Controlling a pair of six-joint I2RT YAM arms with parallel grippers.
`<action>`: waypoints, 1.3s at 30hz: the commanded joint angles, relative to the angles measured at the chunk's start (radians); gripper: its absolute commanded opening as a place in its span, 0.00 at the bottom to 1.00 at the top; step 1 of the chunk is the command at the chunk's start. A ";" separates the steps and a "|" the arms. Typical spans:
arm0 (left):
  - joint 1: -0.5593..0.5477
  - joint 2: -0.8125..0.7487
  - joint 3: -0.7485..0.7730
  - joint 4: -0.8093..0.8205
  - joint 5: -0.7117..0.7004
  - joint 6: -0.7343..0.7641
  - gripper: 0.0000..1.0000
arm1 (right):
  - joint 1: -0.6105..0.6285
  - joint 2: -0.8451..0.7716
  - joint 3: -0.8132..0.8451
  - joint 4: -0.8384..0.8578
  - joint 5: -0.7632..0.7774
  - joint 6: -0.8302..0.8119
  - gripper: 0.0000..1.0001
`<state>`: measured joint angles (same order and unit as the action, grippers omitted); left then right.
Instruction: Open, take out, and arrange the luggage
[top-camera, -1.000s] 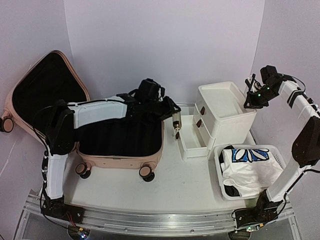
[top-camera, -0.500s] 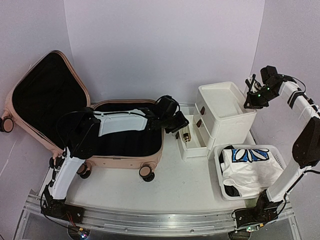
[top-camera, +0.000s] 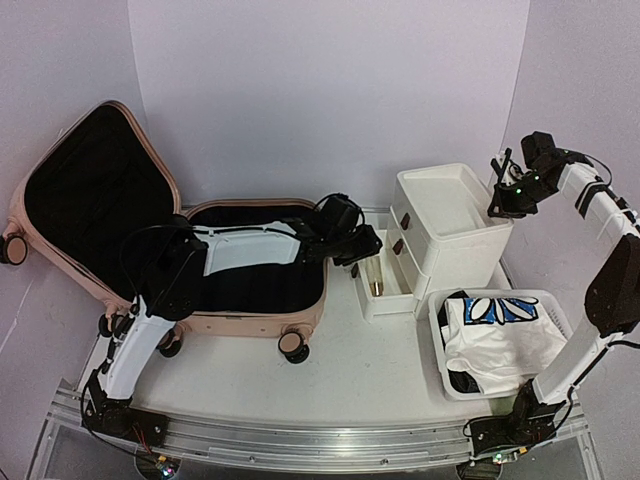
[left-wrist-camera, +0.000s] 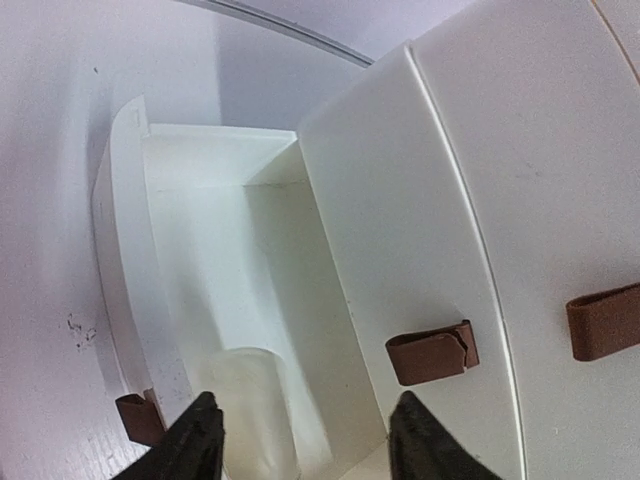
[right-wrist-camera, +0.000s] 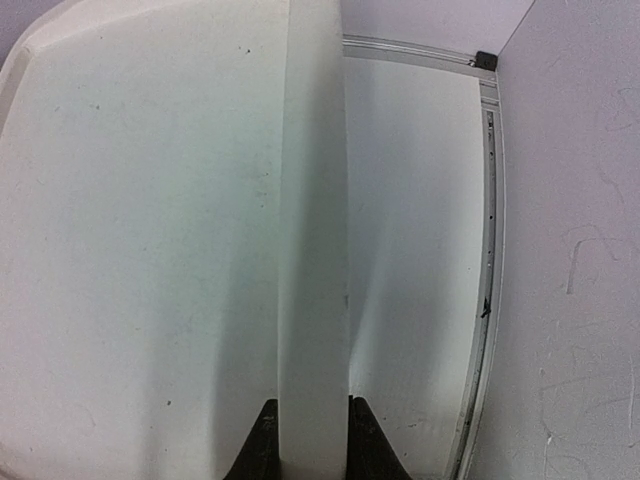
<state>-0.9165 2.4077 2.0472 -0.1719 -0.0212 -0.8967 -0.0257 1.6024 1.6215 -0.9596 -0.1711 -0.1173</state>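
Your left gripper (left-wrist-camera: 308, 432) is hanging released over the blurred, cropped bottle (left-wrist-camera: 250, 400) it was carrying earlier; your right gripper (right-wrist-camera: 308, 432) is clamping the drawer unit (right-wrist-camera: 312, 200).

In the drawer unit's (left-wrist-camera: 450, 190) open bottom drawer, a blurred pale cylinder (left-wrist-camera: 255, 400) runs off the lower edge.

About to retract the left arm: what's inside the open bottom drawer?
One small clear bottle sits in the drawer, below the open left gripper. Otherwise bare where visible; the part under the drawer unit is hidden.
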 joint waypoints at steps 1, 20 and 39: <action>-0.005 -0.082 0.012 0.055 0.017 0.174 0.64 | 0.021 -0.065 -0.003 -0.004 -0.165 0.071 0.00; -0.024 -0.326 -0.345 -0.104 -0.022 0.701 0.22 | 0.020 -0.055 -0.006 -0.001 -0.160 0.072 0.00; -0.038 -0.047 0.015 -0.313 -0.044 0.586 0.17 | 0.057 -0.056 0.001 -0.001 -0.163 0.084 0.00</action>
<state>-0.9565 2.3302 1.9858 -0.4583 -0.0788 -0.2802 -0.0154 1.5963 1.6123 -0.9539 -0.1577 -0.1070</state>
